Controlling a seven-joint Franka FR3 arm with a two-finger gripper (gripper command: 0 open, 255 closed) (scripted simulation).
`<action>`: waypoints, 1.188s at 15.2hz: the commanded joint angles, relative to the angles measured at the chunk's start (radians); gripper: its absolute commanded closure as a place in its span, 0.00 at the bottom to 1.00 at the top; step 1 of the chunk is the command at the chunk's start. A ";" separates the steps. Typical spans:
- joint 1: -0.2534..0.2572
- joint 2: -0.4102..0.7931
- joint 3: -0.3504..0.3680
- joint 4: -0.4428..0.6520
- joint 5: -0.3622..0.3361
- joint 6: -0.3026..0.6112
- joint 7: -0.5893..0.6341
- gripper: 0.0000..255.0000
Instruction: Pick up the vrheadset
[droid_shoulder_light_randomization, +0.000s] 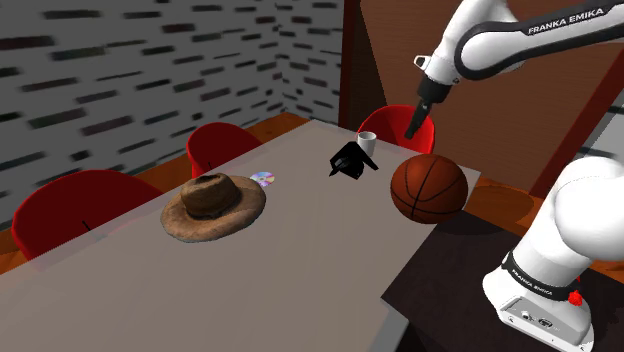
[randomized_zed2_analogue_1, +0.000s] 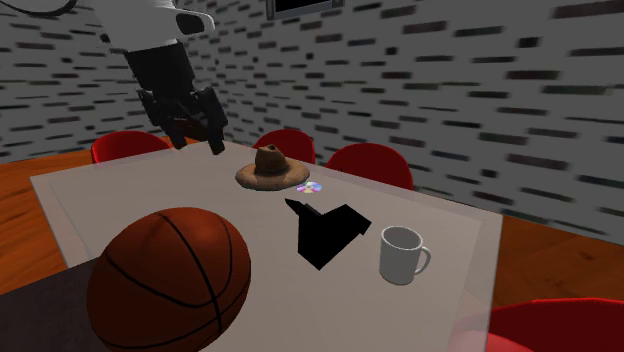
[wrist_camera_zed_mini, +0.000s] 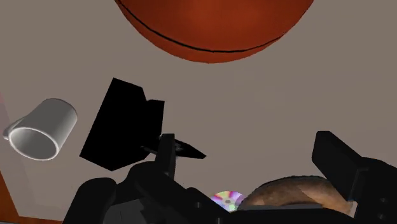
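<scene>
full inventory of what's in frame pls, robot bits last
round basketball with black seams: 1, orange-brown, table edge near the stand
angular VR headset: 1, black, on the table beside the mug
handled mug: 1, white, upright on the table
brimmed hat: 1, brown, mid-table
shiny disc: 1, iridescent, by the hat's brim
rectangular table: 1, grey
round-backed chairs: 4, red, around the table
Franka arm: 1, white, above the table
two-finger gripper: 1, black, open, above the table
</scene>
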 joint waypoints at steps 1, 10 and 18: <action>0.031 0.058 -0.069 -0.014 0.000 0.102 -0.122 0.00; 0.400 0.413 -0.491 0.088 0.310 0.423 -0.817 0.00; 0.500 0.950 -0.592 0.405 1.170 0.234 -1.754 0.00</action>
